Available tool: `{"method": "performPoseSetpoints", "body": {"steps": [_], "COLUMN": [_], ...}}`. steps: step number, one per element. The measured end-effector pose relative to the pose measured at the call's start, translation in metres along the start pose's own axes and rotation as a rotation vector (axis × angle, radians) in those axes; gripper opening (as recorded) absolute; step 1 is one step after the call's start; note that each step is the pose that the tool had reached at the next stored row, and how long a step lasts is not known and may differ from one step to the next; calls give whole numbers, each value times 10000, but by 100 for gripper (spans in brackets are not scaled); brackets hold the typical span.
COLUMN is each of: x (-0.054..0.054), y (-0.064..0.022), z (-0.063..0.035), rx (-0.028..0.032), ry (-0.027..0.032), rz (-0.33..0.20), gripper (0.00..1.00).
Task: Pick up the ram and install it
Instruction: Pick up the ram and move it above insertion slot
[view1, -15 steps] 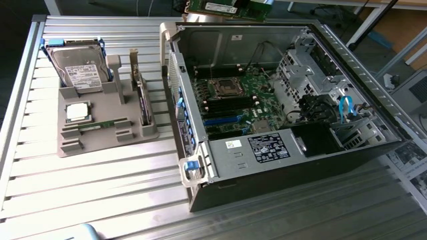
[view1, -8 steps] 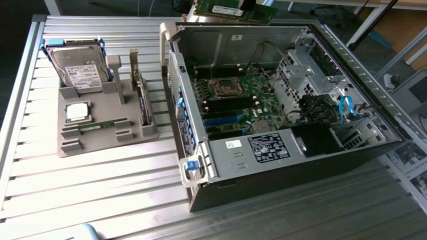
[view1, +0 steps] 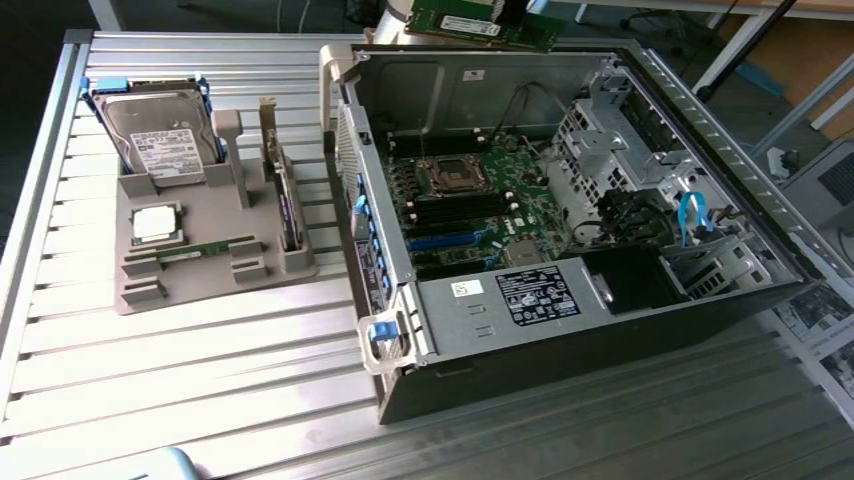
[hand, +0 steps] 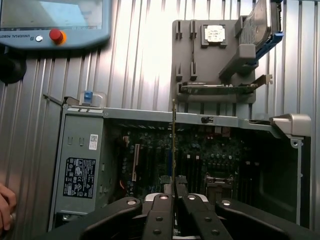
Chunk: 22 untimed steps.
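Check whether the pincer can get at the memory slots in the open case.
Probably yes: the pincer, shut on the ram, hangs over the open case, and nothing covers the black memory slots.

I count: ram stick (view1: 461, 22) x2, hard drive (view1: 158, 140) x1, processor chip (view1: 154, 222) x1, expansion card (view1: 276, 172) x1, gray holder (view1: 200, 290) x1, open PC case (view1: 601, 350) x1

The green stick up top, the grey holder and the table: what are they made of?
The green stick looks like circuit board: thin, flat, green with a pale label. The grey holder seems matte plastic: dull, no shine. The table looks like bare metal, probably aluminium: silvery ribbed slats with bright glare.
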<state>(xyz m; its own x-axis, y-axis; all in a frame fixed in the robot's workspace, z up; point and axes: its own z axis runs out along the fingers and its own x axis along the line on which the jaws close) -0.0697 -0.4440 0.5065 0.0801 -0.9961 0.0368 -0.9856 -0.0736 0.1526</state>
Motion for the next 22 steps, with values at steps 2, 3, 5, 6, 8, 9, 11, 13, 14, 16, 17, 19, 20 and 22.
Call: {"method": "performPoseSetpoints", "body": {"steps": [2,3,5,6,8,9,11,13,14,16,17,19,20,22], "x": [2,3,4,5,8,9,12,15,17,19,21,25,28,32], "y": [-30,-43,-70,-84,-122,-141,-183,-225,-247,-284,-310,-372,-403,-464], "z": [4,6,10,11,14,15,17,22,25,31,33,39,41,42], "rx": [-7,-10,-15,-19,-28,-33,-46,-59,-67,-80,-90,-114,-125,-146], "ry": [1,-1,0,0,-2,-2,-2,-4,-4,-5,-6,-7,-9,-10], "rz": [0,0,0,0,-1,-1,-2,-2,-3,-3,-4,-3,-5,-7], "gripper": [13,13,13,13,13,13,13,13,13,13,13,13,13,13]}}
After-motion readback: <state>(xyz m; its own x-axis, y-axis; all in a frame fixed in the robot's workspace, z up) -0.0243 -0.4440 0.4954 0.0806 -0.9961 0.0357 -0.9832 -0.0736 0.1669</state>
